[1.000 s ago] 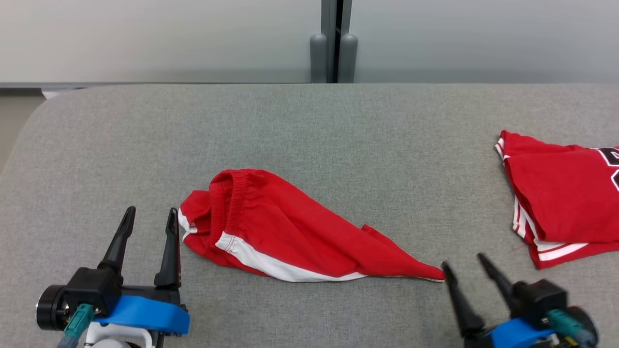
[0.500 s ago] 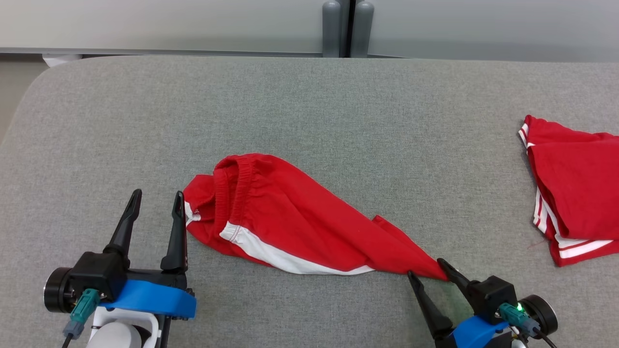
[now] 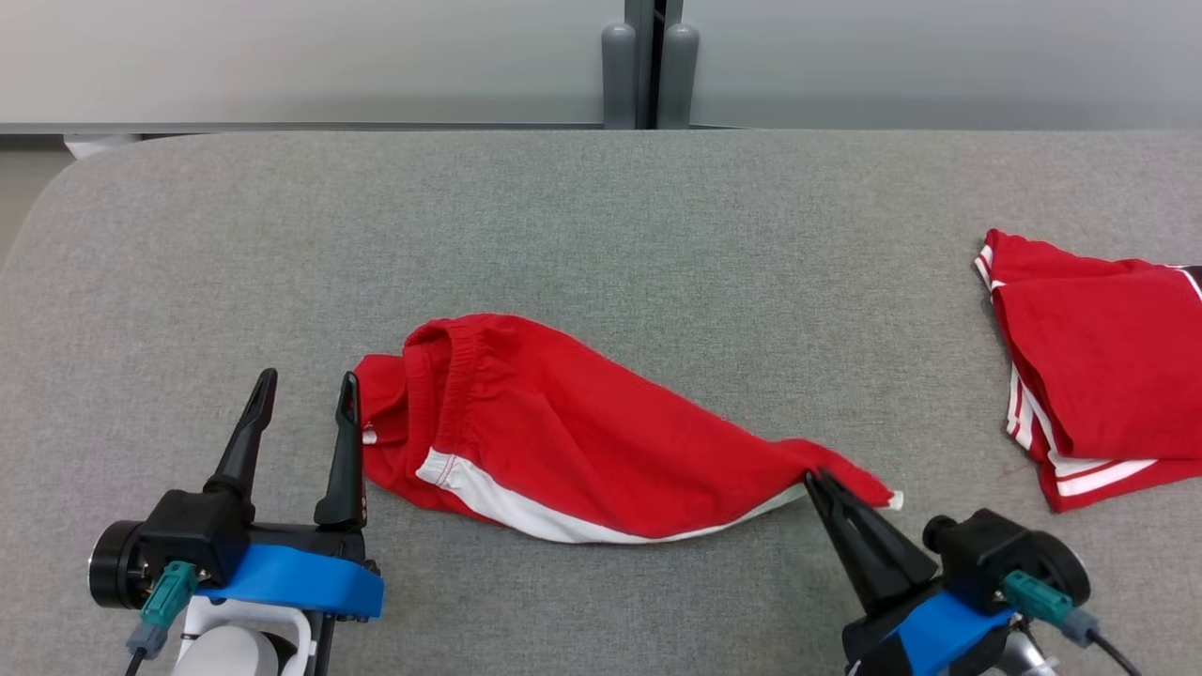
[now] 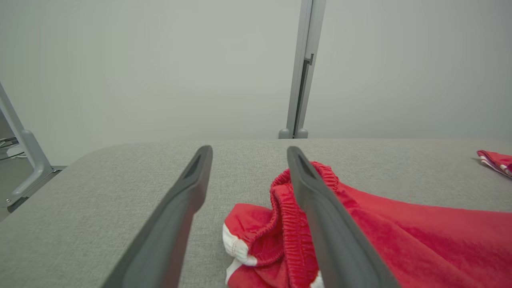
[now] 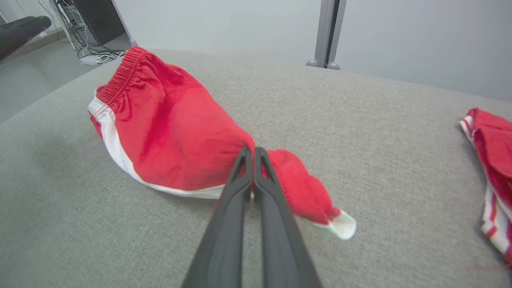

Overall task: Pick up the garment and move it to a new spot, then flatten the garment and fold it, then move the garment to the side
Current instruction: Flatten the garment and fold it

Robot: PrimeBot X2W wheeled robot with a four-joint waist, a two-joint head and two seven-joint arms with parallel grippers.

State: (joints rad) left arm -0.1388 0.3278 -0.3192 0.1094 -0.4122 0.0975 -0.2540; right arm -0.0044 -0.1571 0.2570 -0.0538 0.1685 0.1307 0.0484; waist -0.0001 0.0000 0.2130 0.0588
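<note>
The garment (image 3: 563,441) is a pair of red shorts with a white side stripe, lying crumpled across the middle of the grey table (image 3: 601,235). Its elastic waistband (image 4: 286,224) bunches at the left end. My right gripper (image 3: 819,483) is shut on the garment's narrow right end, and the fingers (image 5: 250,156) pinch red cloth (image 5: 176,132) while a white-tipped corner (image 5: 342,224) sticks out past them. My left gripper (image 3: 305,394) stands open just left of the waistband, its right finger (image 4: 320,216) against the cloth edge with nothing between the fingers.
A second red garment (image 3: 1099,376) with white stripes lies folded at the table's right edge, also seen at far right (image 5: 490,160). A grey post (image 3: 648,66) stands behind the table against a pale wall. Cables and a dark stand (image 5: 92,24) sit off the table's left.
My right gripper has moved onto the garment's right end and shut on it, lifting that end slightly. The left gripper stays open beside the waistband. The camera view has shifted.
</note>
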